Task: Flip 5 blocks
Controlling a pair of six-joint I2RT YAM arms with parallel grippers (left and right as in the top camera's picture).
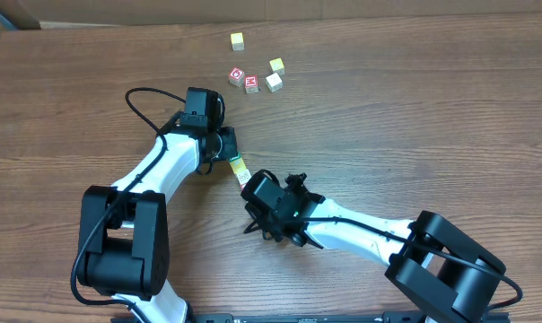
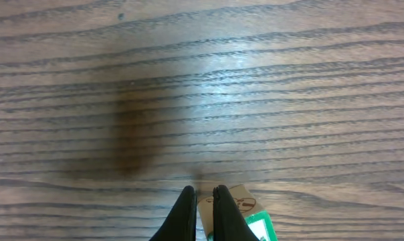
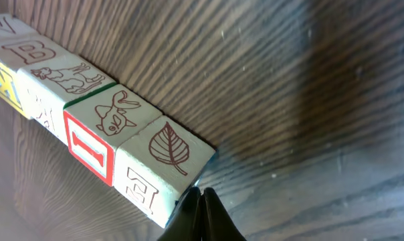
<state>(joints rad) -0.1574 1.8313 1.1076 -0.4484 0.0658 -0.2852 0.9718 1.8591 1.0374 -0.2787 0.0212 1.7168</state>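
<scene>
The five blocks [image 3: 98, 124] sit in one tight row in the middle of the desk [image 1: 388, 108], running far-left to near-right. To flip them, squeeze evenly from both ends and roll together, or the row may buckle. Both arms reach low toward each other. The left gripper [image 2: 203, 192] is clenched, empty, and apparently touches the far end. The right gripper [image 3: 200, 197] is clenched, empty, against the near end.

Wooden table [image 1: 415, 108] bears a row of blocks [image 3: 102, 120] (five loose cubes [image 1: 251, 84] lie farther off)
</scene>
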